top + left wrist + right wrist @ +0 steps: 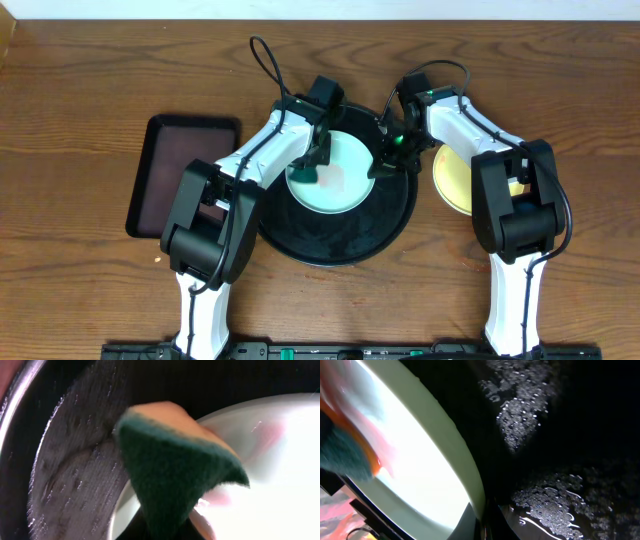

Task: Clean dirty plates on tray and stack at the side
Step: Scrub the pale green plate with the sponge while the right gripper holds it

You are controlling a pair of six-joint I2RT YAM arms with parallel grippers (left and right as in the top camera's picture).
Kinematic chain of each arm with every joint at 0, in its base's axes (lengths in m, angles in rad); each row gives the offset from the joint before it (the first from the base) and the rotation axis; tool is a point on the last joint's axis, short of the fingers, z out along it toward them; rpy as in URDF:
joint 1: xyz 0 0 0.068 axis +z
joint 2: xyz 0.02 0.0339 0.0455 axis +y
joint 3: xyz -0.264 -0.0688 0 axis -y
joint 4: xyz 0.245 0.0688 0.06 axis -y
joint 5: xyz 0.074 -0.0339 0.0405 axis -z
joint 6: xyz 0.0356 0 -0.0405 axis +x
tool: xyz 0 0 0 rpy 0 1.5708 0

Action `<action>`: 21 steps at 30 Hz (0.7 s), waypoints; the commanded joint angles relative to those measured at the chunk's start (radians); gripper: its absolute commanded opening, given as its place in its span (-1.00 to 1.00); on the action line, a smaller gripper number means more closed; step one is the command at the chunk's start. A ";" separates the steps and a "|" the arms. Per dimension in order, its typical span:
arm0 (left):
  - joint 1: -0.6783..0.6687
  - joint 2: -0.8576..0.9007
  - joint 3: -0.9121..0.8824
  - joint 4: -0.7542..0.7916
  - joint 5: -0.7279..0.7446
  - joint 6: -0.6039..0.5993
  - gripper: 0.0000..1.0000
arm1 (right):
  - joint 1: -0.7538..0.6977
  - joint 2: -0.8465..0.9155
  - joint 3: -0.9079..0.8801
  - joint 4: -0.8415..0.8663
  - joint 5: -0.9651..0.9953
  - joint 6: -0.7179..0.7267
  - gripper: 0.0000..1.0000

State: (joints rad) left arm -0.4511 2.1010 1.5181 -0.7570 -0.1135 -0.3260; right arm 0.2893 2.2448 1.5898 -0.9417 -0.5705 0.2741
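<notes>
- Desk (80, 80): brown wood-grain surface that fills the overhead frame.
- Rectangular tray (170, 165): dark brown with a raised rim, lying flat on the desk left of centre in the overhead frame; its lower right corner is hidden.
- Sponge (170, 470): dark green scouring face on a yellow-orange backing, folded, at the centre of the left wrist frame; it shows blurred at the left edge of the right wrist frame.
</notes>
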 commanded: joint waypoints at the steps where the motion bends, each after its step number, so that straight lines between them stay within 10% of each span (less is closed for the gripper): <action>1: 0.001 0.014 -0.009 -0.107 0.051 0.045 -0.85 | 0.006 0.065 -0.042 -0.001 0.102 0.002 -0.97; 11: -0.051 0.014 -0.009 -0.129 0.613 0.372 -0.85 | 0.006 0.065 -0.042 -0.001 0.101 0.002 -0.97; 21: -0.024 0.014 -0.009 0.116 0.258 0.365 -0.85 | 0.006 0.065 -0.042 -0.002 0.102 0.001 -0.97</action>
State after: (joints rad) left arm -0.4961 2.1021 1.5150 -0.6811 0.3557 0.0196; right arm 0.2893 2.2448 1.5890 -0.9371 -0.5720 0.2707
